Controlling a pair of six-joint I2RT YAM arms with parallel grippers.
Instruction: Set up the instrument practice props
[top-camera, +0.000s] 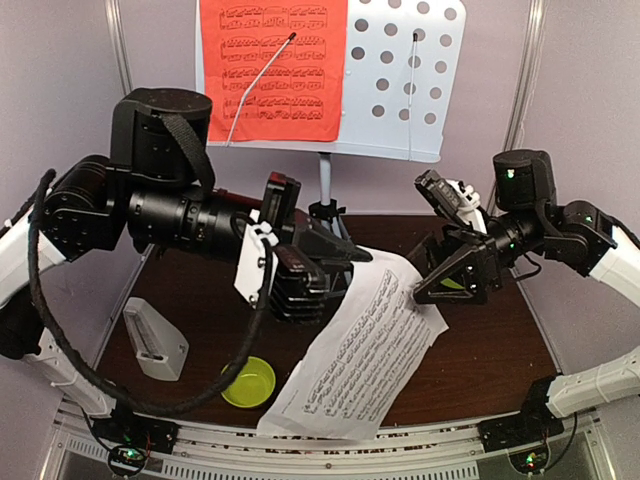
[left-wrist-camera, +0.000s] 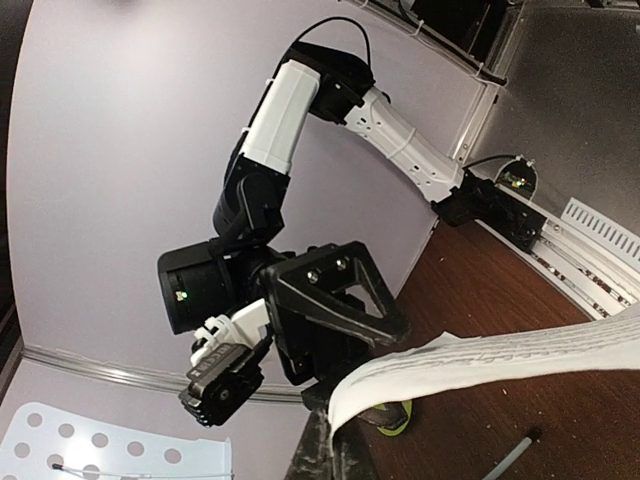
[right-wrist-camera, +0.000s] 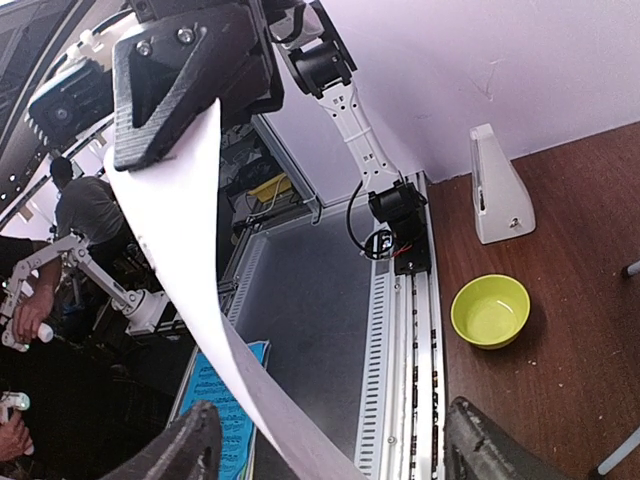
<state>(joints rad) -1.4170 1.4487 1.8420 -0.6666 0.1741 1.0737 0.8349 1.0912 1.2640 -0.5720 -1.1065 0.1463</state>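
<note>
- Left gripper (top-camera: 350, 262) is clamped tight on the upper left edge of the white sheet (top-camera: 360, 350) and holds it above the middle of the table (top-camera: 480, 350). The sheet slopes down from the jaws to the near edge; whether its lowest corner touches there, I cannot tell.
- Near left, just beside the sheet's lower corner, sits the lime-green bowl (top-camera: 248, 382).
- Left of the bowl and a little farther back, the metronome (top-camera: 155, 340) lies on the table, well apart from both grippers.
- Right gripper (top-camera: 425, 290) is at the sheet's right edge. Its jaws stand wide apart, the paper passes between them, and they grip nothing.
- Far back stands the music stand (top-camera: 400, 90), the red sheet (top-camera: 272, 70) resting on the left half of its desk under a thin wire arm. The right half is bare perforated plate.
</note>
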